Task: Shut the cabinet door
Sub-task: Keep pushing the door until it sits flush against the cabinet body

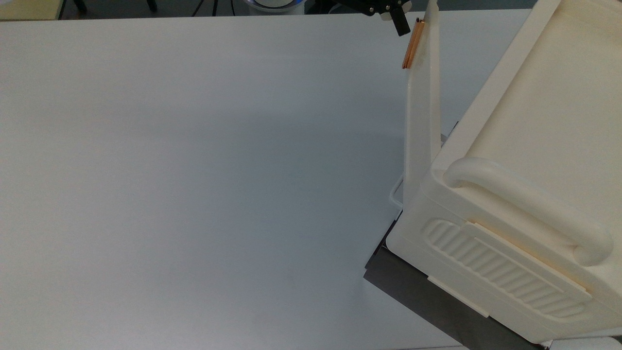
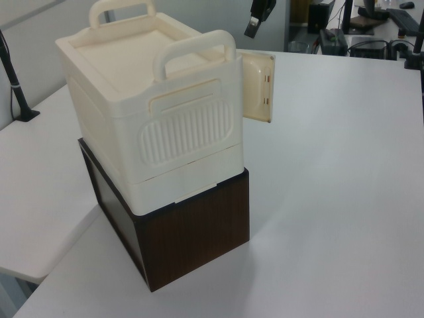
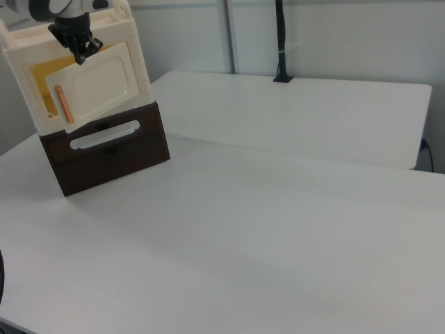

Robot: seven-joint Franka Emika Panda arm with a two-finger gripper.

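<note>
Closing step: cabinet door [image 1: 422,102] half shut against cabinet [image 1: 544,121]. Gripper [image 1: 394,14] near copper handle strip [image 1: 411,43]; fingers shut on nothing. Next, probably push inward.

No readable text for you to log here — no label, brand mark, number or sign can be made out on the cabinet [image 1: 534,146], the cabinet door [image 1: 422,112], the dark wooden box [image 2: 192,232] beneath it, or the tabletop [image 1: 194,170].
</note>
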